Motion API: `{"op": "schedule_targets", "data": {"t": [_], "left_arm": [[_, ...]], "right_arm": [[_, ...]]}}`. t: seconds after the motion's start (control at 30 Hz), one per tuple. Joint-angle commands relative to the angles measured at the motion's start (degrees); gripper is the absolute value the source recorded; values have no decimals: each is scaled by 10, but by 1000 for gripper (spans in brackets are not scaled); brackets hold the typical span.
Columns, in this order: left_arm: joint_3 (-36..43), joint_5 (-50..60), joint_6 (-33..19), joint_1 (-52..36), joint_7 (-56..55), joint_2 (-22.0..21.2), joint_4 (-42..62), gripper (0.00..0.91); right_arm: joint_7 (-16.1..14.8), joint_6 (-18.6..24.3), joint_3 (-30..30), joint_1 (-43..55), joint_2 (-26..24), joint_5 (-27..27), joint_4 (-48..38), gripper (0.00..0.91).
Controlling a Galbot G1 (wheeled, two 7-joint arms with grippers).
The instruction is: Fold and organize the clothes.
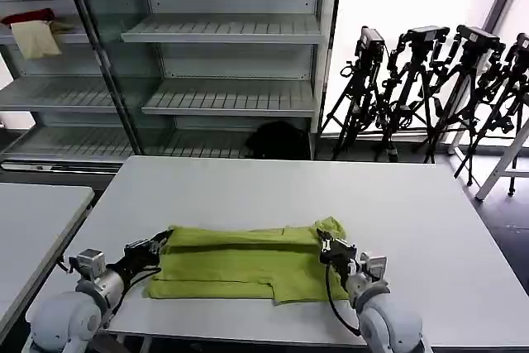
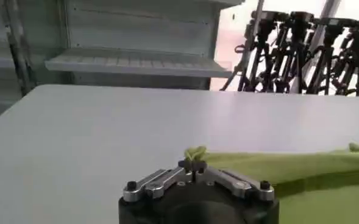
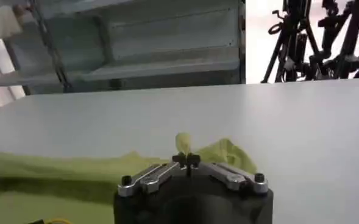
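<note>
shirt [image 1: 240, 266]: desk [image 1: 413, 221] near edge, 6 o'clock, folded lengthwise into a band
left end effector [image 1: 157, 245]: clamped on shirt's 9 o'clock end
right end effector [image 1: 325, 245]: clamped on 3 o'clock end
progress: judged partway; crosswise folds and tidying left

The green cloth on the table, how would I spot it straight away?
Look at the big white table; near its front edge lies the lime-green T-shirt, partly folded. The left claw and right claw pinch its two ends.
</note>
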Motion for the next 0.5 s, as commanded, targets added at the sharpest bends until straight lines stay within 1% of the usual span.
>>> {"op": "schedule_targets", "data": {"t": [0.03,0.23,0.3,0.33,0.37,0.4,0.5], "left_arm": [[-27,10,0,58,7,-3,-41,0],[-21,50,-5,65,13,-12,-45,0],[-19,56,-6,65,11,-16,-44,10],[-18,61,-6,63,9,-18,-43,10],[-17,63,-6,62,9,-19,-41,907],[-16,64,-6,61,4,-20,-40,907],[-16,69,-5,60,-4,-23,-40,907]], "right_arm": [[-5,0,8,-52,-4,-8,46,0],[-20,1,11,-64,0,-36,41,0],[-25,2,12,-67,3,-53,38,0],[-31,2,12,-69,7,-69,37,91],[-33,2,12,-70,11,-81,36,907],[-33,3,12,-72,13,-91,35,907],[-43,4,14,-75,25,-159,34,907]]}}
